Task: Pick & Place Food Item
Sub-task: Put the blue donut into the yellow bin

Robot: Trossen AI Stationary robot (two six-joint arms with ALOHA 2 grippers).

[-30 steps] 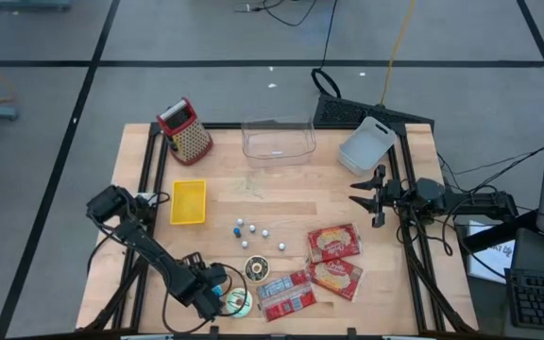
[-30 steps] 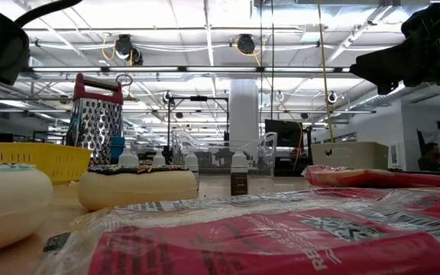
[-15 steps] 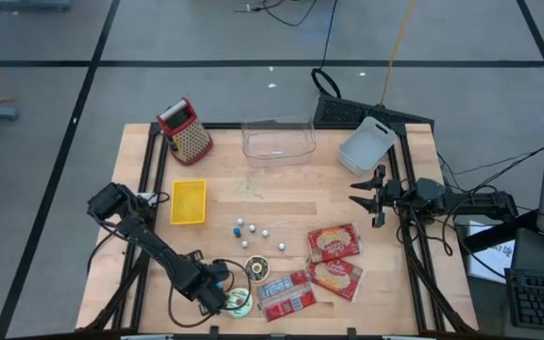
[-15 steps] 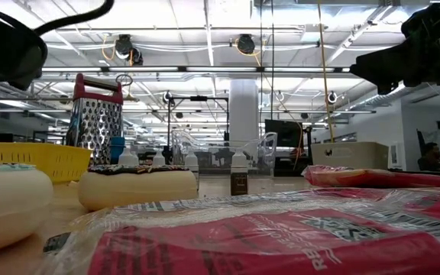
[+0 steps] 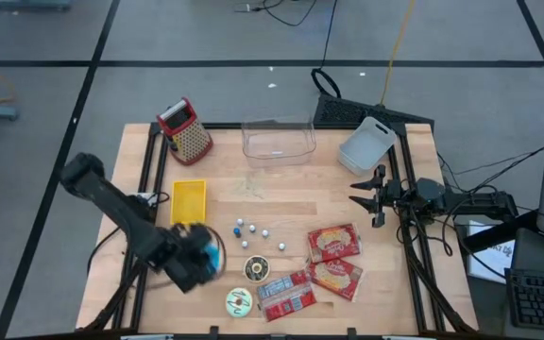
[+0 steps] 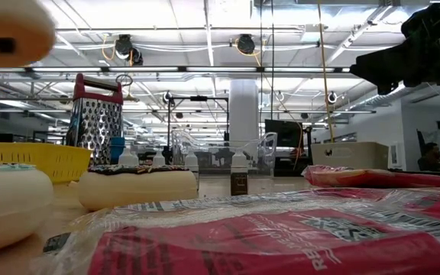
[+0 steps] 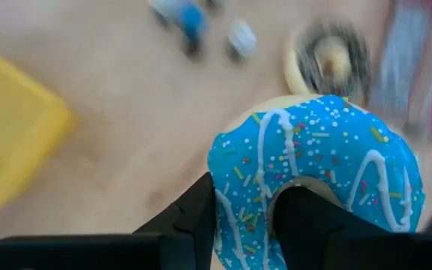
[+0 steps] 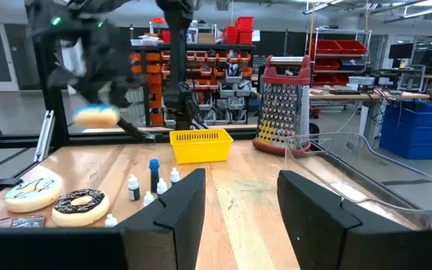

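The left end effector (image 5: 208,255) is clamped on a blue-iced doughnut (image 7: 317,180), held in the air above the surface (image 5: 281,203) near the yellow tray (image 5: 188,202), which looks to have nothing in it (the overhead view is small). The clear bin (image 5: 278,140) and the white bin (image 5: 366,144) at the far edge also appear bare inside. The right end effector (image 5: 366,195) waits with fingers apart near the white bin.
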